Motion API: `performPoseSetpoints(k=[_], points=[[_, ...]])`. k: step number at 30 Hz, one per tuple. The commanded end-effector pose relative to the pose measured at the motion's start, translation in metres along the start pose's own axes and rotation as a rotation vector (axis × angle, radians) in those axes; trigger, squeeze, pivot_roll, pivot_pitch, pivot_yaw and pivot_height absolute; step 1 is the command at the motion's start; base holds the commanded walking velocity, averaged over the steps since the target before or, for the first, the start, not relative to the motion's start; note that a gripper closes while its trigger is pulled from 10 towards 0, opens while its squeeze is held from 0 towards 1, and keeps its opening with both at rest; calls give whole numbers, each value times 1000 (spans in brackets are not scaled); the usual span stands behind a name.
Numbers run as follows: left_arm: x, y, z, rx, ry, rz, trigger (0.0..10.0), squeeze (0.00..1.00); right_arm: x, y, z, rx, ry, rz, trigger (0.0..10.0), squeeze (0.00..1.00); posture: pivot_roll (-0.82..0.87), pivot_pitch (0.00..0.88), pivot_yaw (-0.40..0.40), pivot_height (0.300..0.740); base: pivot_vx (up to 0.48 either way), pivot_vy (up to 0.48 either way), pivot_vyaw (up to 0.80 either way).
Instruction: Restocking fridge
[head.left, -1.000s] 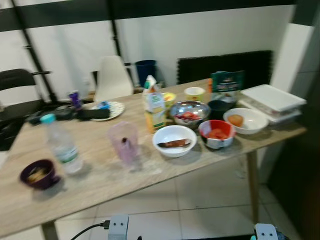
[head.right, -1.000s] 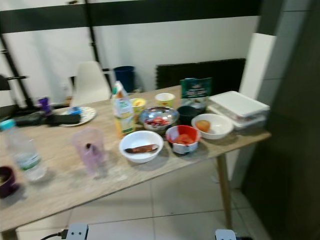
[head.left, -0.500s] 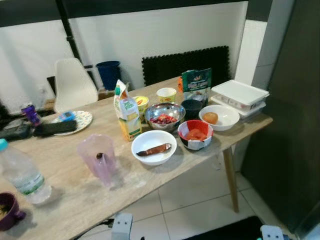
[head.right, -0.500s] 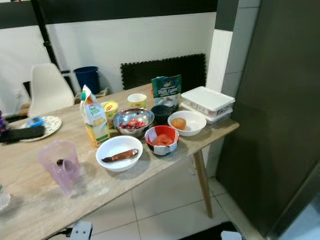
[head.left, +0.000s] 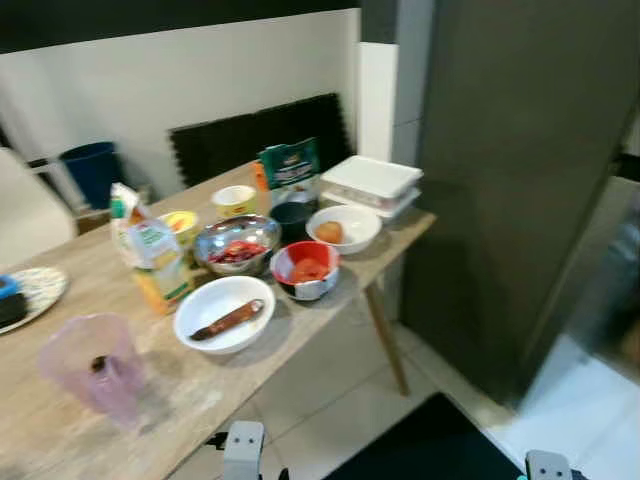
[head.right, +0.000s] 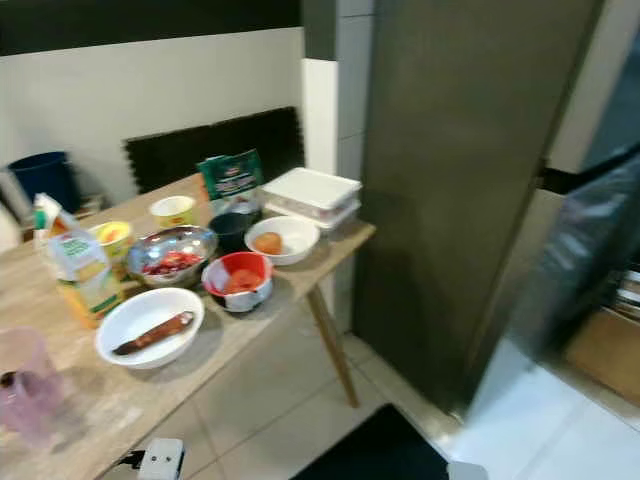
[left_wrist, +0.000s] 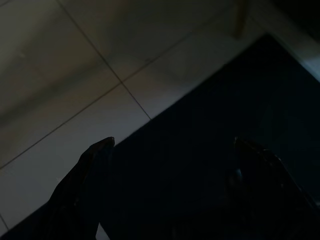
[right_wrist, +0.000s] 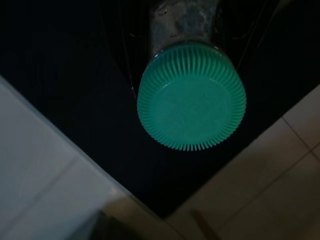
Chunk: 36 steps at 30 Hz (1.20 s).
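— Already partway? Green-capped bottle (right_wrist: 191, 95) carried in the right gripper (right_wrist: 191, 30), cap jutting beyond the jaws; grip itself hidden, cannot tell how pinched.

— Left gripper (left_wrist: 172, 165) spread wide, holding nothing, over tile and dark mat (left_wrist: 210, 125).

— Still left: dark fridge (head.right: 470, 160) ahead, apparently shut; bowls and juice carton (head.left: 150, 255) waiting on the table (head.left: 60, 400).

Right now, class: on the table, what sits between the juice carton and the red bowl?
In the left eye view, the steel bowl of red pieces sits between the juice carton and the red bowl, slightly behind their line.
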<state>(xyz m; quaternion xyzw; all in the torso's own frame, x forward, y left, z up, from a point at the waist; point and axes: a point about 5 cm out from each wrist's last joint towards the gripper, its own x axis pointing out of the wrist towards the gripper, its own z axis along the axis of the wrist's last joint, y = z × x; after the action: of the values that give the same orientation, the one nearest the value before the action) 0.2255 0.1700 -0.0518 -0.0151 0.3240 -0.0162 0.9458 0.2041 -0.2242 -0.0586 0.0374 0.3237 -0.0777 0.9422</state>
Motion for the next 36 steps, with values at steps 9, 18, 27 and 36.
performPoseSetpoints(k=[9,18,27,36], points=[[0,0,-2,23,18,-2,10000,0,2,8,-1,14,24,-4,10000,0,23,86,84,740,0,0,-800],[1,-4,-1,19,23,-7,10000,0,0,-1,-7,3,66,-18,10000,0,28,87,72,740,0,0,-800],[0,-7,-1,13,9,-9,10000,0,0,-10,-6,-38,101,-29,10000,0,44,81,60,740,0,0,-178],[1,-5,3,-15,5,-3,10000,0,0,-6,-6,-17,93,-17,10000,0,37,81,59,740,0,-347,0]])
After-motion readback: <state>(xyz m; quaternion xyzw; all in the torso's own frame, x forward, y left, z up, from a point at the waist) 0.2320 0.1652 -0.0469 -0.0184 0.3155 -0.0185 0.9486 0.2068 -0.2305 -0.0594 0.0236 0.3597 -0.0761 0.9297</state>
